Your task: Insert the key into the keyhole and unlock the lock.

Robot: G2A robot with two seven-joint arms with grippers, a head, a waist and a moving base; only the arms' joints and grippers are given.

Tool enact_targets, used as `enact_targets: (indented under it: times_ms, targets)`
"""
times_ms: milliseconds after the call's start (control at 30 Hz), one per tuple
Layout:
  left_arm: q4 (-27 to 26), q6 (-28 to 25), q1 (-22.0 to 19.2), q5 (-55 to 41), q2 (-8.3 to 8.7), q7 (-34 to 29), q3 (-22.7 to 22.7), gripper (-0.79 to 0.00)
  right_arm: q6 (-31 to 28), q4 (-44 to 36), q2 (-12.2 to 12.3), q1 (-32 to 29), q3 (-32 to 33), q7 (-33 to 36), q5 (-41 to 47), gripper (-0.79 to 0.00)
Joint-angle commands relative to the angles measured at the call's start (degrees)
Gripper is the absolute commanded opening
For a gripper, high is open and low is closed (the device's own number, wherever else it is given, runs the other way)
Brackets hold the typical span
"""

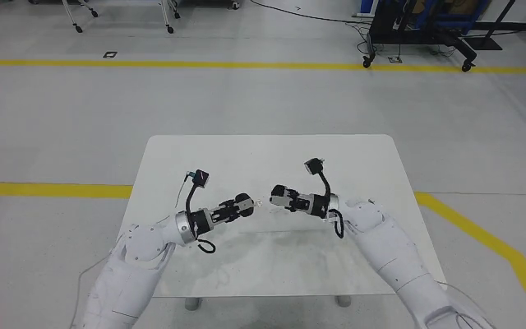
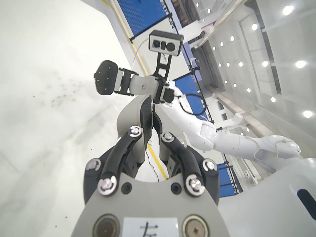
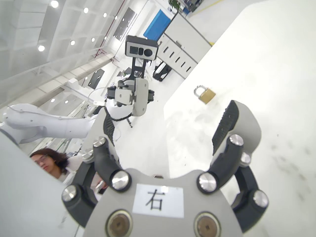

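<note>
My left gripper [image 2: 151, 107] is pressed together, on the key or not I cannot tell; my right gripper [image 3: 169, 112] is spread; the padlock [image 3: 207, 94] lies loose on the table [image 1: 345, 156], left of it; unheld, it may skid when the key pushes at the keyhole.
</note>
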Motion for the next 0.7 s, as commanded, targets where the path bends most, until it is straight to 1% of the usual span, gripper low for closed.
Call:
enact_targets:
  times_ms: [0, 33, 100, 200, 367, 467, 667]
  targets:
    - [0.21, -0.54, -0.36, 0.52, 0.18, -2.18, 0.12, -0.785, 2.56, -2.21, 0.81, -1.09, 1.63, 6.46, 3.87, -0.292]
    - [0.34, -0.52, -0.41, 0.51, 0.22, -2.4, 0.19, -0.785, 3.14, -3.03, 0.99, -1.63, 1.88, 8.27, 6.18, -0.431]
    - [0.45, -0.45, -0.67, 0.56, 0.3, -2.86, 0.35, -0.785, 4.35, -3.67, 1.21, -2.08, 1.76, 12.21, 10.37, -0.483]
    - [0.6, -0.64, -0.92, 0.48, 0.39, -3.35, 0.59, -0.785, 5.5, -2.83, 1.22, -1.51, 0.89, 13.55, 10.46, -0.443]
    - [0.53, -0.98, -1.0, 1.8, 0.59, -3.41, 0.98, -0.785, 6.85, -1.47, 0.72, 0.1, -1.73, 11.49, 7.57, -0.453]
    - [0.45, -1.03, -1.06, 2.03, 0.71, -3.72, 1.15, -0.785, 6.87, -1.28, 0.48, 0.7, -2.84, 10.84, 7.29, -0.449]
    - [0.29, -1.05, -1.09, 2.77, 0.95, -3.92, 1.45, -0.785, 6.63, -1.01, 0.29, 1.72, -4.07, 11.32, 7.94, -0.48]
